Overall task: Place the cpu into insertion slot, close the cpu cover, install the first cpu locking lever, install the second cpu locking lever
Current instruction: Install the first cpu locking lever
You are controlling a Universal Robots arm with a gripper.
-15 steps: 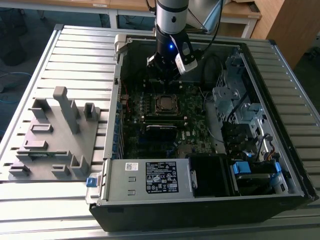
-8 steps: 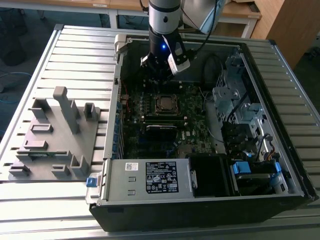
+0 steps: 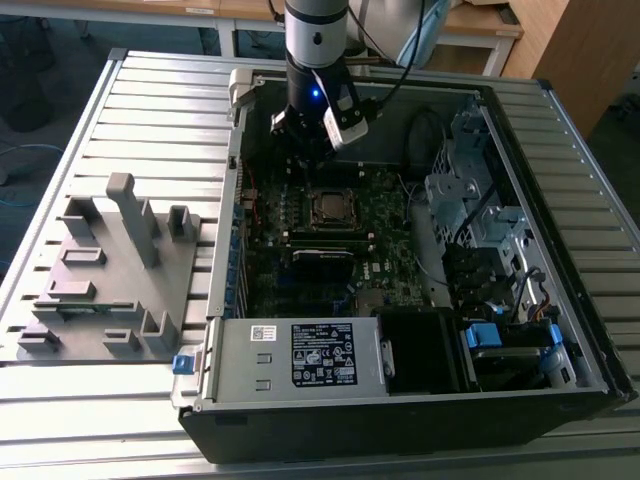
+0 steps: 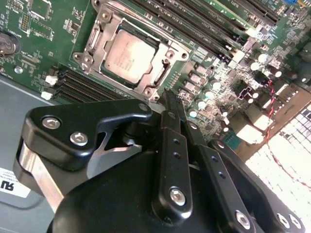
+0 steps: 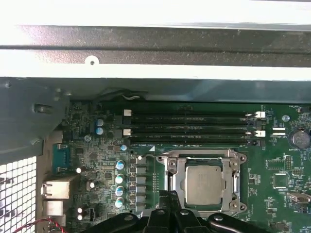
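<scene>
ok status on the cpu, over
End effector shut, empty, close beside the cpu cover. Cpu seated, cover lying flat around it. Nothing between them.

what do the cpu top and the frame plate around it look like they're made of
The cpu top looks like metal with a dull, matte silver-grey finish: it takes the light softly, with no sharp glints. The cpu cover around it seems to be thin stamped sheet metal, brighter and shinier, with highlights along its edges and bends. Whether either is plated cannot be told.
</scene>
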